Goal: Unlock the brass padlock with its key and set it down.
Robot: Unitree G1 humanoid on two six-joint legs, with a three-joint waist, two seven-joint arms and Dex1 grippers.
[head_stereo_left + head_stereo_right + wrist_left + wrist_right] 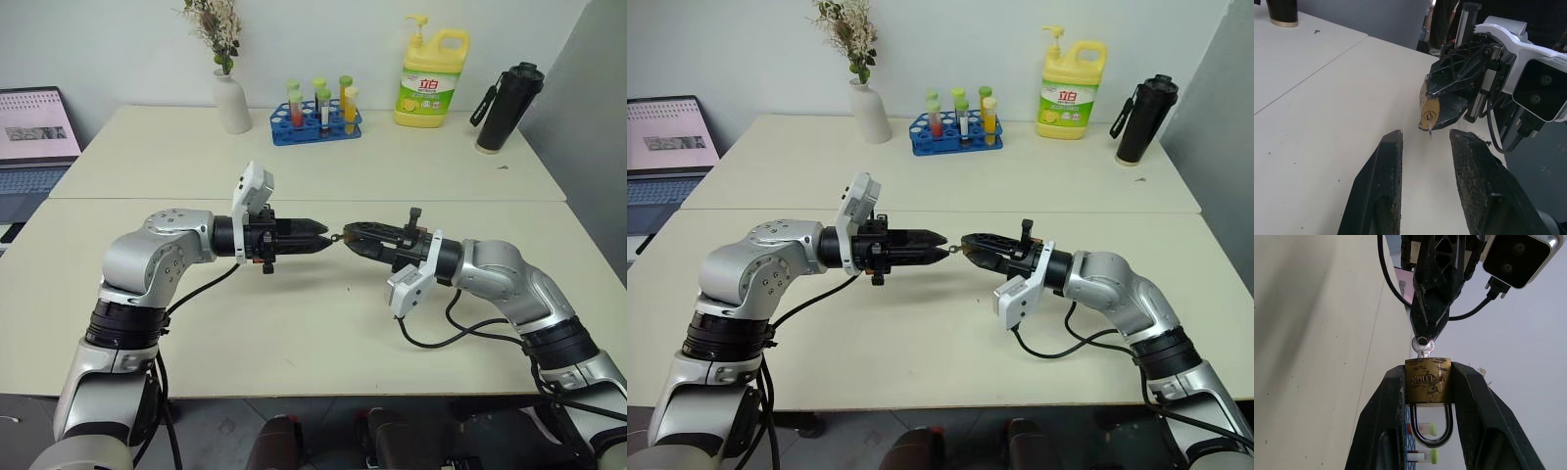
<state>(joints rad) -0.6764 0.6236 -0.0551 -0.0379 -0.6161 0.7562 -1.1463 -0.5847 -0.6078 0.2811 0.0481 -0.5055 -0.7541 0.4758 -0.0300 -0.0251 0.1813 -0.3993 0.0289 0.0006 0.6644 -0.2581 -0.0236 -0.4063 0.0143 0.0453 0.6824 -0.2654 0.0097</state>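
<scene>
Right wrist view gives the plainest look at the brass padlock [1427, 380]: a small golden-brass body, scuffed, with lettering stamped across its face and a thin silvery shackle looping out behind it between the fingers. The right gripper [1427, 382] is clamped on the padlock's two sides, holding it up above the counter [294, 323], between the two arms. The key [1422, 345] sticks out of the padlock's end, its silvery head with a small hole showing; its blade is hidden inside the body. In the left wrist view the padlock's keyed end faces the camera with a thin sliver of the key hanging from it, the rest of the lock covered by the right gripper's fingers. The left gripper [1425, 147] stands with its fingers apart and nothing between them, its tips just short of the key. Whether they touch the key's head cannot be told. In the eye views padlock and key are only a tiny speck between the two grippers' tips.
</scene>
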